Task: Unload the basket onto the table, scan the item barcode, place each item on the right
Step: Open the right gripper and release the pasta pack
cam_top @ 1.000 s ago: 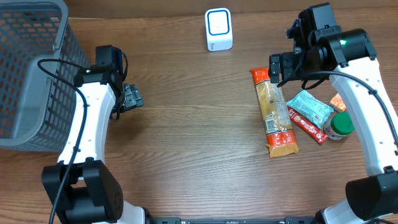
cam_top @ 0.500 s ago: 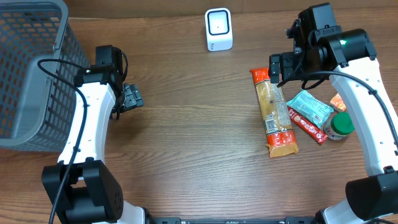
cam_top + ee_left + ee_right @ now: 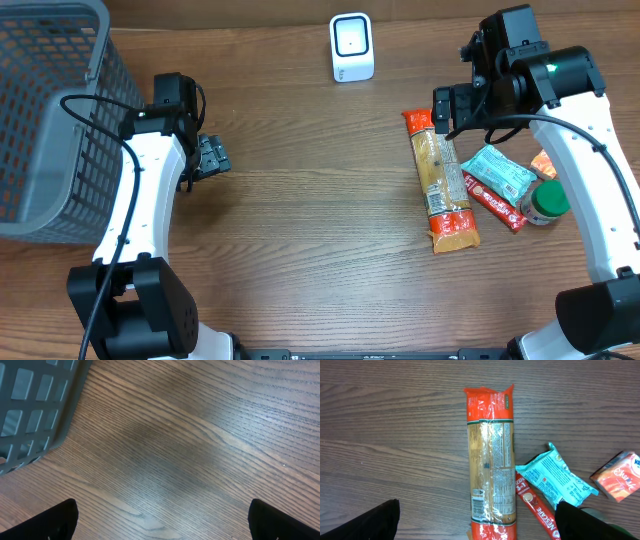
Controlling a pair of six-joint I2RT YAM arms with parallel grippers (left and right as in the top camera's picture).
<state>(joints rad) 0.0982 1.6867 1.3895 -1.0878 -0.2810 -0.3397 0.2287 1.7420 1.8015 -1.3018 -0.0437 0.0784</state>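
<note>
A wooden table (image 3: 300, 230) is seen from above with a robot arm at each side. At the far left stands a grey plastic mesh basket (image 3: 40, 110). Just to its right the left gripper (image 3: 212, 155) hangs over bare wood, its two fingers spread wide apart, holding and touching nothing. Near the middle of the table's far edge sits a small white barcode scanner (image 3: 351, 47), upright, well apart from both arms. Further right the right gripper (image 3: 447, 108) hovers above the top end of a long packet of pasta (image 3: 442, 180) with orange ends, which lies flat and lengthwise on the table; the fingers are fully spread on either side of it, gripping nothing. To the right of the packet lie a teal snack packet (image 3: 503, 172) and a red coffee stick sachet (image 3: 493, 201), then a green-lidded jar (image 3: 547, 203) and a small orange carton (image 3: 545, 160).
</note>
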